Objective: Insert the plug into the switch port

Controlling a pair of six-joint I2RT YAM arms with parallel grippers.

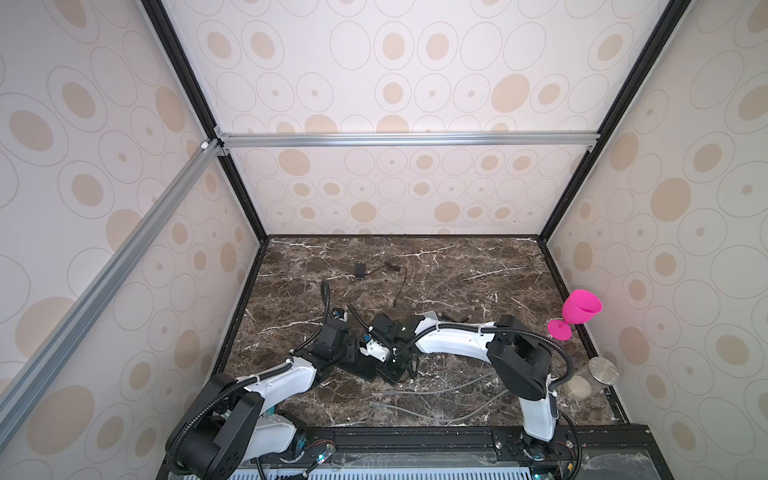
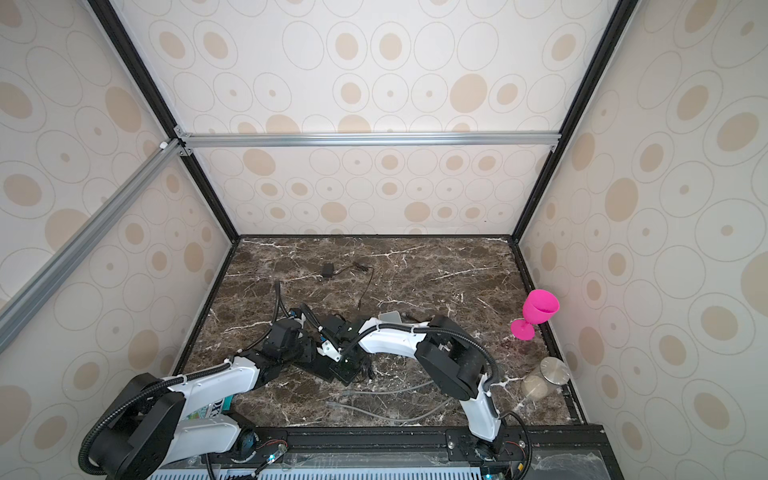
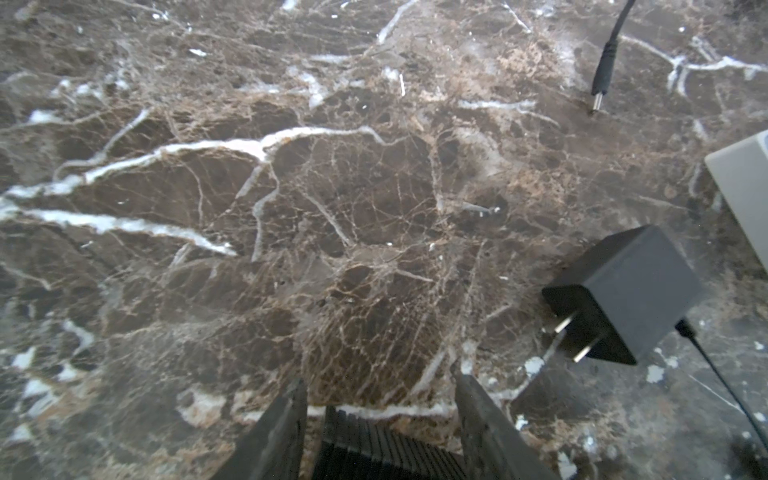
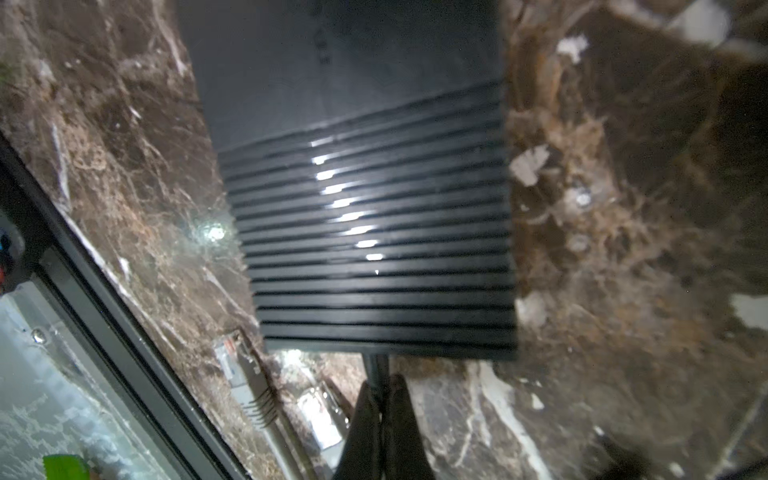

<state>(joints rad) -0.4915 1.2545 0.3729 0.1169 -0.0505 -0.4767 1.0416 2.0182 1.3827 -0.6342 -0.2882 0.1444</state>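
**Entry: insertion hazard, skewed push**

Switch (image 4: 374, 208): on desk (image 4: 623, 291), between left fingers (image 3: 282, 432), which stand apart; clamp uncertain. Plug (image 4: 376, 368): pinched in closed right fingers (image 4: 363, 419), tip at switch edge. Hazard: unbraced switch may slide; plug may skew, jam.

I see two robot arms (image 1: 286, 376) (image 1: 453, 343), one pink cup (image 1: 582, 307), one clear jar (image 1: 582, 386), one black power brick (image 3: 623, 299), one black ridged box (image 4: 374, 228) and two gray cable ends (image 1: 388, 392) (image 1: 374, 404) on the tabletop (image 1: 457, 270).

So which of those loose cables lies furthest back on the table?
The thin black cable, running from the small black adapter; the grey cables lie near the front edge.
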